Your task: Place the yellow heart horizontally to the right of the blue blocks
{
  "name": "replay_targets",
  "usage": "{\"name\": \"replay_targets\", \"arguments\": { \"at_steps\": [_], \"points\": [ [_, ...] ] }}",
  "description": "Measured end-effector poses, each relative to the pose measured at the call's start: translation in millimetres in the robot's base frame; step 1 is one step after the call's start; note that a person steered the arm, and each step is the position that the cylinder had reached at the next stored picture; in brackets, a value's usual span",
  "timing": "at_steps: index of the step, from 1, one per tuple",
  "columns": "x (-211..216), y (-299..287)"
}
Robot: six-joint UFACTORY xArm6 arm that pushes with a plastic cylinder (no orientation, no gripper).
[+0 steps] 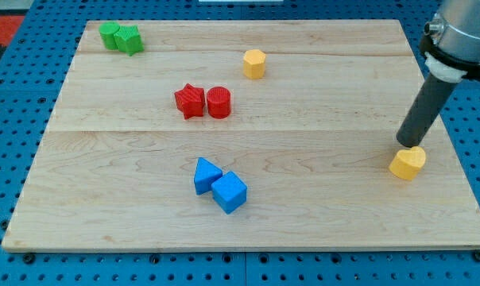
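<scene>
The yellow heart (407,163) lies near the board's right edge, low in the view. My tip (408,145) stands right behind it, at its top edge, touching or nearly touching. The two blue blocks lie at the bottom centre: a blue triangular block (206,175) and a blue cube (230,192), touching each other. The heart is far to the right of them and slightly higher in the view.
A yellow hexagonal block (254,63) lies at the top centre. A red star (190,101) and a red cylinder (218,102) sit side by side in the middle. Two green blocks (120,37) sit at the top left. The wooden board (319,214) rests on a blue pegboard.
</scene>
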State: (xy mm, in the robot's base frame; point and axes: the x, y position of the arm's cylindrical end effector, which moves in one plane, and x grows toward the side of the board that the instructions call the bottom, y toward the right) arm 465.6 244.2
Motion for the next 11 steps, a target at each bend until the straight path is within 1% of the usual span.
{"name": "replay_targets", "arguments": {
  "at_steps": [1,2,4,5,6,7,8,9,10,11],
  "points": [
    [36,15],
    [68,-13],
    [69,-23],
    [64,-14],
    [32,-38],
    [26,-84],
    [3,-108],
    [1,-155],
    [35,-149],
    [43,-117]
  ]
}}
